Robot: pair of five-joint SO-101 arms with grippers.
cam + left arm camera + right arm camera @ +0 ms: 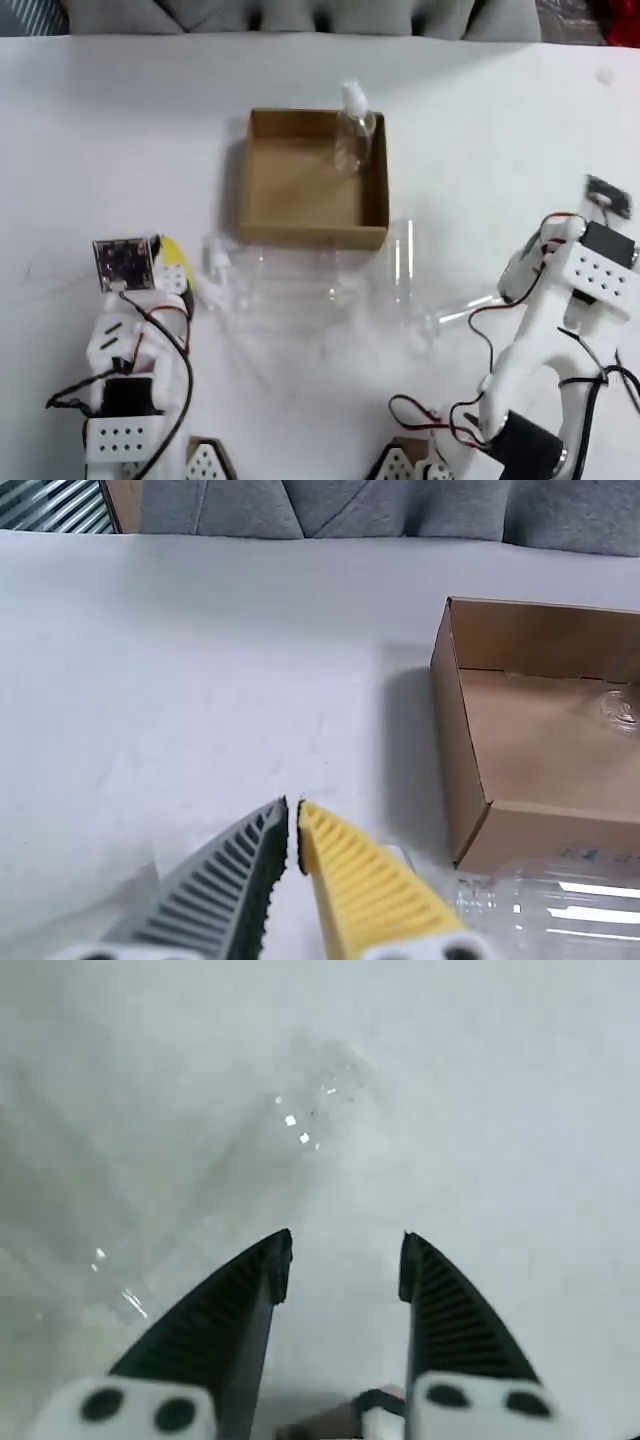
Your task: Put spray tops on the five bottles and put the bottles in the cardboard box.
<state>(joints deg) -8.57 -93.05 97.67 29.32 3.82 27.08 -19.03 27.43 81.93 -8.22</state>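
**One bottle boxed, the rest lying in a clear tangle**

From where I stand, the cardboard box (315,238) sits mid-table. One capped bottle (354,140) stands upright in its far right corner, its spray top (352,97) showing above the rim. The other bottles (300,285) lie on their sides on the table (120,130), just near of the box. They are clear plastic on white, so I cannot count them or pick out any loose tops with certainty.

The left gripper (293,832) has its grey and yellow fingers pressed almost together with nothing between them. It hangs over bare table to the left of the box, with the end of one lying bottle (545,905) just to its right. The right gripper (345,1255) is spread wide and empty, above a blurred clear bottle (250,1180) on the table.

I judge the job barely begun: one of five is done, and the next step is to take up a bottle.

- The spread right claw looks best placed to do that.
- It should straddle the body of one bottle only, across its width and away from its neighbours.
- It should close gently, because thin plastic will squash or skid on a smooth top.
- The neck should be left clear so the other arm can bring a top to it.
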